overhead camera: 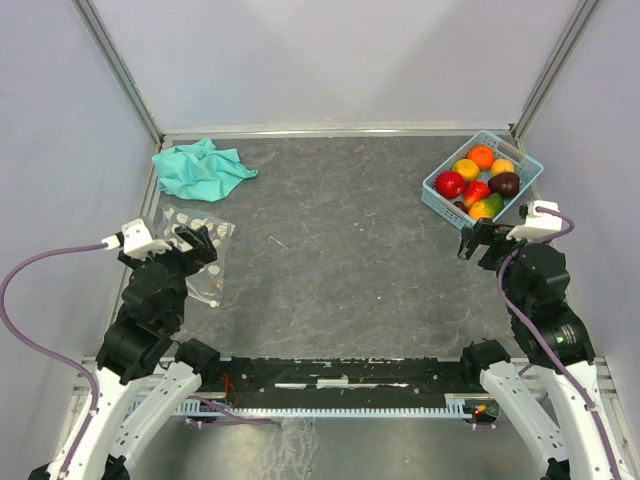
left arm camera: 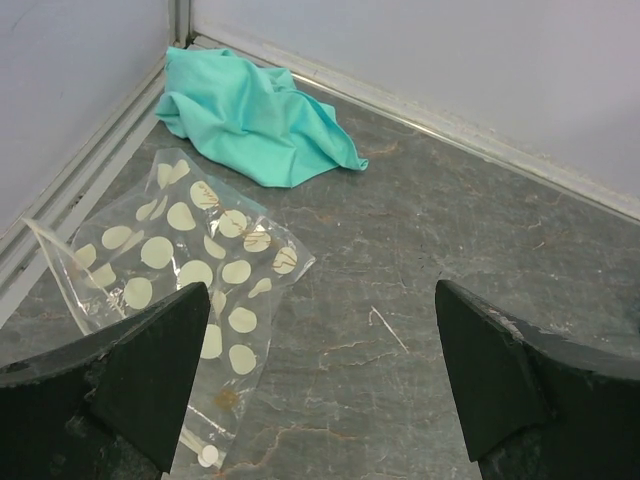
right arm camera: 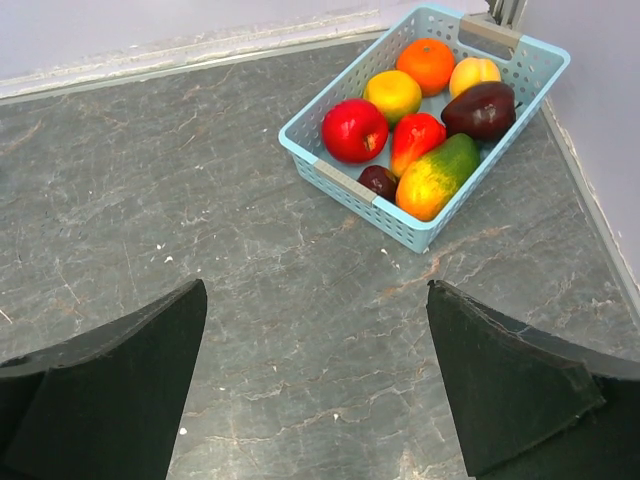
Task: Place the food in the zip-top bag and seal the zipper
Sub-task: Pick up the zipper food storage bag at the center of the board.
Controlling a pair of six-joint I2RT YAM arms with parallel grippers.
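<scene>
Glossy toy fruits point(right arm camera: 415, 140) piled in light-blue perforated basket point(right arm camera: 345, 180) | clear white-dotted plastic bag point(left arm camera: 190, 270) lies limp, crinkled | left gripper point(left arm camera: 322, 370), right gripper point(right arm camera: 315, 370) gape empty

top overhead; left wrist faces bag point(left arm camera: 190, 270), right wrist basket point(right arm camera: 395, 222)

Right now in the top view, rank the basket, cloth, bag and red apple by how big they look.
1. Basket
2. Cloth and bag: about alike, and the bag is partly covered, so no ranking between them
3. Red apple
</scene>
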